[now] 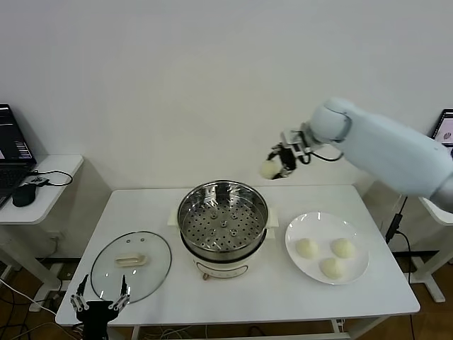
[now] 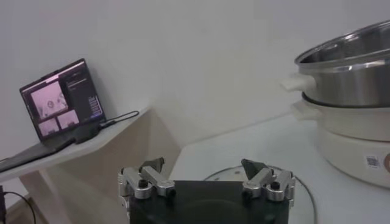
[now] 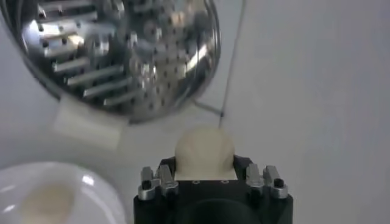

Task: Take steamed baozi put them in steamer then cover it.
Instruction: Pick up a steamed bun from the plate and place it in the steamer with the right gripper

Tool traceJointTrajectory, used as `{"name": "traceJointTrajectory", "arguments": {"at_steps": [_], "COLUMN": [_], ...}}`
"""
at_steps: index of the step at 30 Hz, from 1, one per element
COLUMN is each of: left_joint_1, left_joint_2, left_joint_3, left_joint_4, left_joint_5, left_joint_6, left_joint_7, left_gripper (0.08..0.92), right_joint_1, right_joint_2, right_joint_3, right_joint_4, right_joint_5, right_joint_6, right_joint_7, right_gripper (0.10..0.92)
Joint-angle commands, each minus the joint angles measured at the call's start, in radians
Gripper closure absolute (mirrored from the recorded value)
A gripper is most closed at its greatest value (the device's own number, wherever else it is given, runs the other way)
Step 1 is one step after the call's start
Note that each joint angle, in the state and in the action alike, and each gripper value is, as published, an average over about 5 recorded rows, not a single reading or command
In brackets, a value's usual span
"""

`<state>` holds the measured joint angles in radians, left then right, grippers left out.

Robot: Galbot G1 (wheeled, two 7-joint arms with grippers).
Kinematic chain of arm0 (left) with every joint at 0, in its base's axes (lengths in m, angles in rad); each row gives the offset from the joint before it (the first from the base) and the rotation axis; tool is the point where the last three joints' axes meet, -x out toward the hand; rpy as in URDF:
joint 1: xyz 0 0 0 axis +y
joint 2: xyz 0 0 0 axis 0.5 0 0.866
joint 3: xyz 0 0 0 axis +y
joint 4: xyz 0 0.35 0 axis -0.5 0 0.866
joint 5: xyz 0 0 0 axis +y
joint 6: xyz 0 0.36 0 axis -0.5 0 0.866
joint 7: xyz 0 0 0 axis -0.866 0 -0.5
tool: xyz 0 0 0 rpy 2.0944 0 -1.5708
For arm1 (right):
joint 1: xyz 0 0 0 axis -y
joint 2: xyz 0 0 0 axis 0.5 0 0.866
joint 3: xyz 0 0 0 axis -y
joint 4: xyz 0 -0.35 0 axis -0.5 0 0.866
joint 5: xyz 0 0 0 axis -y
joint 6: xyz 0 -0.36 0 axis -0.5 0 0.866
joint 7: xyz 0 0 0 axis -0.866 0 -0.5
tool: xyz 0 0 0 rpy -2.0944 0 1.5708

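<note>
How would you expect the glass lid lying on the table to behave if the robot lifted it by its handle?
The glass lid is probably rigid and fairly heavy, being glass with a metal rim. Lifted by its small central handle, it should hang fairly level. It is likely fragile if dropped.

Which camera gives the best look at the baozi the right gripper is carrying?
The right wrist view: the held baozi fills the middle, pinched in the right gripper beside the steamer. The head view shows that baozi small, raised behind the steamer. The left wrist view shows none of it.
</note>
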<state>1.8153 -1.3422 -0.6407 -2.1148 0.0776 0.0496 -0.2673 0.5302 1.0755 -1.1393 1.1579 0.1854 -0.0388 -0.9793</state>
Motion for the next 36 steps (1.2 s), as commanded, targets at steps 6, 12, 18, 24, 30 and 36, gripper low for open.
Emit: {"name": "traceJointTrajectory", "arguments": {"at_steps": [6,12,18,24,30,36], "left_joint_1": [-0.012,-0.019,-0.021,-0.026,-0.030,-0.030], "left_joint_2": [-0.001,-0.004,-0.007,-0.005,-0.005,-0.007], "left_joint_3": [-0.012,-0.017,-0.016,-0.015,-0.014,-0.016], "left_joint_4": [0.009,0.013,0.016,0.021,0.021,0.019], "left_joint_5": [-0.009,-0.013,-0.012,-0.013,-0.013,-0.011], "left_joint_6": [-0.001,-0.002,-0.003,-0.004,-0.004,-0.004], "left_joint_7": [0.001,-0.001,-0.001,-0.001,-0.002,-0.005], "left_gripper": [0.177,0.177,0.177,0.177,0.177,0.177], "right_joint_1": [-0.005,-0.038,-0.071,-0.106,-0.131,-0.137], "right_joint_2": [0.234,0.266,0.284,0.304,0.320,0.327], "right_joint_3": [-0.158,-0.164,-0.160,-0.146,-0.124,-0.107], "right_joint_4": [-0.089,-0.175,-0.227,-0.272,-0.320,-0.342], "right_joint_5": [-0.107,-0.260,-0.328,-0.385,-0.446,-0.460], "right_joint_6": [0.303,0.454,0.518,0.557,0.592,0.608], "right_joint_7": [0.045,0.076,0.094,0.113,0.130,0.152], "right_gripper": [0.427,0.425,0.423,0.423,0.421,0.362]}}
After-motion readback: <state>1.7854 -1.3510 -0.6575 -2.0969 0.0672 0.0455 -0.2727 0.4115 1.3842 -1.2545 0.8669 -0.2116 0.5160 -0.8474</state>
